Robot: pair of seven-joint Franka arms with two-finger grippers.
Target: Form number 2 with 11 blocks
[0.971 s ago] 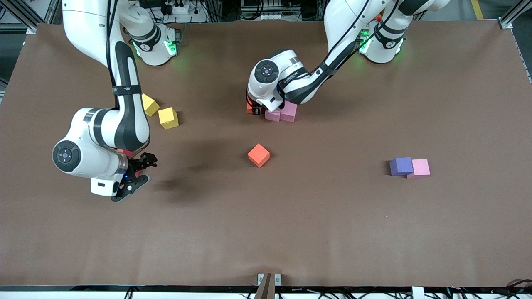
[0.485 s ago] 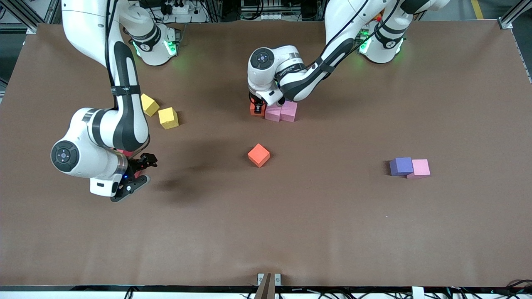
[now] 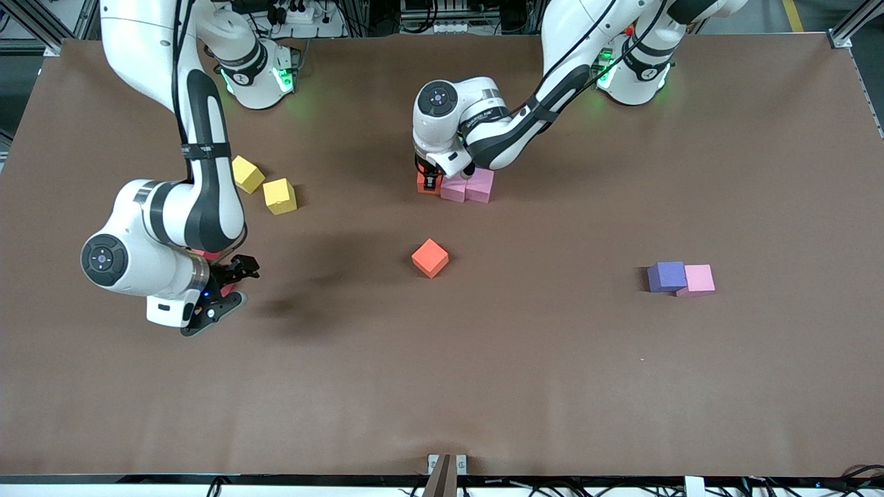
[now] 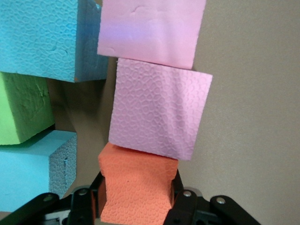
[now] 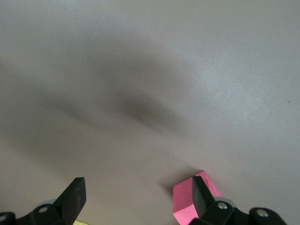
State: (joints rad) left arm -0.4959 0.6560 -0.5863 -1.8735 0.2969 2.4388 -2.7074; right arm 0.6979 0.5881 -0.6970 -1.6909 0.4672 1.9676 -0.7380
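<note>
Two yellow cubes (image 3: 264, 185) lie side by side near the right arm's end of the table, just beside that arm's forearm and apart from everything else. A loose orange cube (image 3: 430, 257) sits alone mid-table, nearer the front camera than the cluster under the left arm. Toward the left arm's end, a purple cube (image 3: 666, 275) and a pink cube (image 3: 699, 279) touch each other, well away from the rest.

The left gripper (image 3: 429, 181) is down at the table, clenched on an orange block (image 4: 136, 187); its black fingers (image 4: 180, 206) press both sides of it. In the left wrist view that block touches a mauve-pink block (image 4: 159, 110), which meets another pink block (image 4: 150, 28) in a slightly crooked line. Beside the line stand two cyan blocks (image 4: 40, 37) with a green block (image 4: 21, 110) between them. The foam faces are matte and pebbled. From the front, the left arm's wrist hides most of this cluster; only the orange edge and the two pink blocks (image 3: 469, 186) show.

The right gripper (image 3: 221, 290) hangs low over the table near its own end, fingers spread wide and holding nothing. A red-pink block (image 5: 194, 201) lies on the table just by one fingertip (image 5: 202, 197), mostly hidden from the front by the arm.
</note>
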